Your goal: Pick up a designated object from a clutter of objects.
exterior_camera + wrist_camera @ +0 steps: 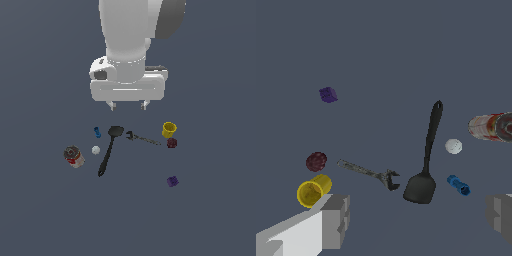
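Note:
The designated object, a tiny white ball (95, 150) (453, 146), lies on the grey floor between the red-labelled can (74, 156) (492, 126) and the black spatula (109, 148) (426, 160). My gripper (128, 105) (416, 217) hangs open high above the clutter, behind the spatula's blade, with nothing between its fingers (336, 220). The ball sits forward of the gripper and toward the exterior view's left, apart from it.
A small blue cylinder (97, 132) (458, 185) lies behind the ball. A grey wrench (141, 138) (370, 174), a yellow cup (169, 130) (313, 190), a dark red bumpy ball and a purple block (172, 181) (328, 94) lie toward the exterior view's right.

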You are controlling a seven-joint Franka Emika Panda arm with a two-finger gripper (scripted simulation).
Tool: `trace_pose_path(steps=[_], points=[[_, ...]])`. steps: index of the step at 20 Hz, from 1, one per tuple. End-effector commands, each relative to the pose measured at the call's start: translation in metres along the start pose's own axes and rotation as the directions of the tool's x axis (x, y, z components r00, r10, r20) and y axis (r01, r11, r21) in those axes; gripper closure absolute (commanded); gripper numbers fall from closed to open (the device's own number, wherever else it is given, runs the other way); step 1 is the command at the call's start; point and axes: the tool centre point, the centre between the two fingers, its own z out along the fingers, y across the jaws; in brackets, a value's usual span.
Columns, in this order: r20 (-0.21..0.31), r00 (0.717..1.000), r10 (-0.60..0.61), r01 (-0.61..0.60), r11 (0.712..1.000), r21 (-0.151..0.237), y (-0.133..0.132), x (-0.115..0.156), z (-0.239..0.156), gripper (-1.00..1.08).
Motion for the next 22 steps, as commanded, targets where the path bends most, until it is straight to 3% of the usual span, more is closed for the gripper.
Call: trace_pose_path(steps=[1,10,22], points=[[0.000,1.000,0.000,0.000,1.000,0.000,0.000,0.000,0.000,-0.92],[-0.024,0.997,0.069,-0.069,0.998,-0.002,0.034,0.004,-0.010,-0.92],[-0.024,0.995,0.097,-0.097,0.995,0.001,0.047,0.011,0.012,-0.92]])
